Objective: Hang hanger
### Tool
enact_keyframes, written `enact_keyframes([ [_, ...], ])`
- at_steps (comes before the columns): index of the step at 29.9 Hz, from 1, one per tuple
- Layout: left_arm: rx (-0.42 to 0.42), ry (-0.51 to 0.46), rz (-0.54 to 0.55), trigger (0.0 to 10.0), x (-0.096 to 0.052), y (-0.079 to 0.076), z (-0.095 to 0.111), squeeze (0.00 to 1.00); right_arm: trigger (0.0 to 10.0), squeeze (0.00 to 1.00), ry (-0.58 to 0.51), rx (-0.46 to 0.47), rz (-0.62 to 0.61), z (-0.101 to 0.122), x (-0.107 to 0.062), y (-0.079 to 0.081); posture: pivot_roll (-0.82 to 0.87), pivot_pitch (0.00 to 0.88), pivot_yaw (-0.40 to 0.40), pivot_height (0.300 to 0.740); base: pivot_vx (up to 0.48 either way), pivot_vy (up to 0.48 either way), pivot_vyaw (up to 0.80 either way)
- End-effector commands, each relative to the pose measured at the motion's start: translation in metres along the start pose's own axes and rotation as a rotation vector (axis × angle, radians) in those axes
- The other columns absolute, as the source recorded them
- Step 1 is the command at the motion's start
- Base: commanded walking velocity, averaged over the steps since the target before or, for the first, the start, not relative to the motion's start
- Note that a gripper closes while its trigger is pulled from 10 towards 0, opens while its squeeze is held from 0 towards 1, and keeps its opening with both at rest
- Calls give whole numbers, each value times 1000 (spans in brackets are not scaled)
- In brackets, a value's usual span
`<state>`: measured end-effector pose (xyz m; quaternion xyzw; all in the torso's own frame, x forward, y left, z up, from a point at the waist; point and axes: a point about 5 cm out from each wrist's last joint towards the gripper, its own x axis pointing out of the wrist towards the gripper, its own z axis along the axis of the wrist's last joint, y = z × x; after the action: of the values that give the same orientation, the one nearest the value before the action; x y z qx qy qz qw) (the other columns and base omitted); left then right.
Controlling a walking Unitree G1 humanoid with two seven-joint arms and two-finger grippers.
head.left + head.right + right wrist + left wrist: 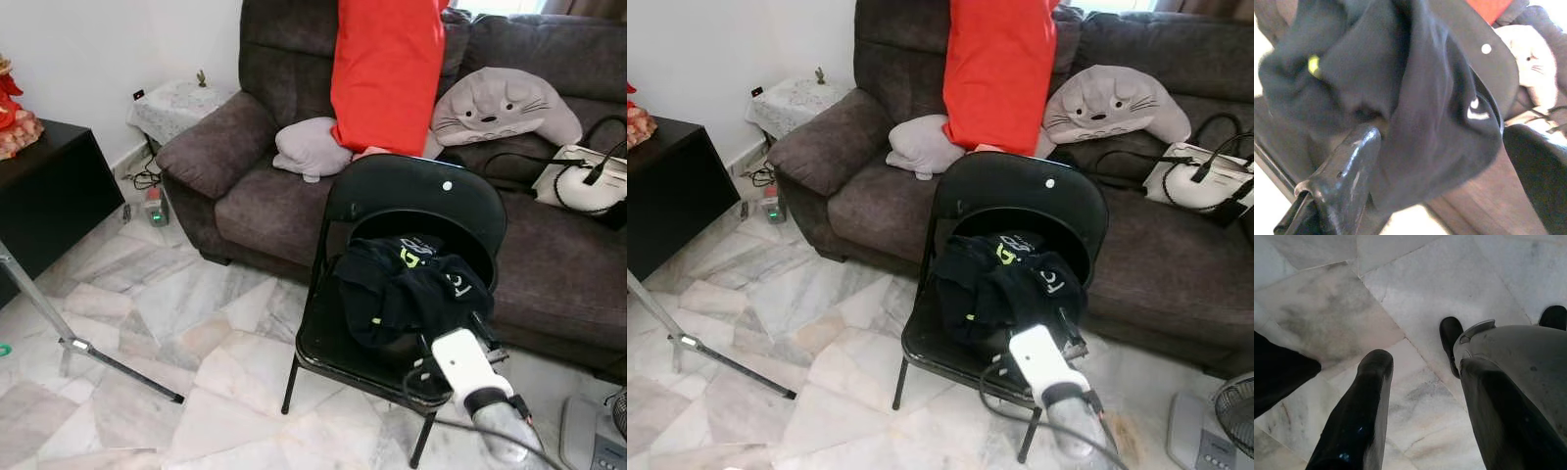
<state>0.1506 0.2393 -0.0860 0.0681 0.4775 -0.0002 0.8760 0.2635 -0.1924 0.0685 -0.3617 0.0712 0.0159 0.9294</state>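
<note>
A black folding chair (411, 201) stands on the marble floor in front of a sofa. A crumpled black garment (407, 284) with yellow-green and white print hangs out of a black tub on its seat. My right arm reaches to the garment from the front right. The right gripper (1444, 142) is open, with one black finger (1347, 166) on either side of a fold of the cloth, and I cannot tell whether the fingers touch it. My left gripper (1322, 396) hangs open over the floor beside my grey leg (1518, 382).
A brown sofa (265, 196) behind the chair holds a grey cushion (309, 147), a cat-faced cushion (505, 106) and a white bag (588, 181). Red fabric (387, 73) hangs above the chair back. A black cabinet (44, 196) and a metal stand leg (108, 357) are at left. A fan base (1225, 421) is at right.
</note>
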Motion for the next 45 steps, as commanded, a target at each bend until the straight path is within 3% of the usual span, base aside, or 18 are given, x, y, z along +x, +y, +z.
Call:
enact_keyframes([
  [1,5,28,1,10000,-2,1,-9,0,10000,0,28,-62,-23,-11,-2,8,3,75,3,740,0,0,0],
  [2,4,27,1,10000,-2,1,-8,0,10000,1000,66,-86,-58,-19,-1,11,3,79,2,740,0,0,0],
  [7,3,27,1,10000,-2,2,-8,0,10000,969,191,-94,-74,-43,5,26,7,86,6,740,0,0,0],
  [8,3,27,1,10000,-2,2,-8,0,10000,741,206,-97,-77,-47,5,28,7,86,6,740,0,0,0],
  [9,2,27,1,10000,-2,2,-8,0,10000,647,216,-102,-83,-49,6,29,16,89,8,740,0,0,0],
  [10,1,27,1,10000,-2,2,-8,0,10000,59,222,-108,-91,-50,6,30,16,89,9,740,0,0,0],
  [11,0,27,2,10000,-2,2,-8,0,10000,0,227,-110,-98,-52,7,31,16,91,11,740,0,0,0],
  [19,6,28,2,10000,-2,4,-6,0,10000,0,242,-56,-129,-53,22,34,24,97,27,740,0,0,0],
  [24,9,23,2,10000,-1,4,-5,0,10000,0,353,32,-201,-61,28,22,30,96,31,740,0,0,0],
  [27,11,22,2,10000,-1,4,-4,0,10000,0,353,110,-167,-58,34,22,36,94,32,740,0,0,0],
  [31,12,21,3,10000,-1,4,-4,0,10000,0,325,142,-140,-51,39,22,44,93,35,740,0,0,0],
  [34,12,20,5,10000,-1,5,-3,0,10000,0,259,200,-26,-38,49,27,43,93,38,740,0,0,0],
  [37,14,21,6,10000,-1,5,-3,0,10000,0,221,178,47,-30,53,30,45,92,39,740,0,0,0],
  [45,16,19,8,10000,-1,6,-3,0,10000,0,231,125,-22,-31,58,14,51,91,45,740,0,0,0],
])
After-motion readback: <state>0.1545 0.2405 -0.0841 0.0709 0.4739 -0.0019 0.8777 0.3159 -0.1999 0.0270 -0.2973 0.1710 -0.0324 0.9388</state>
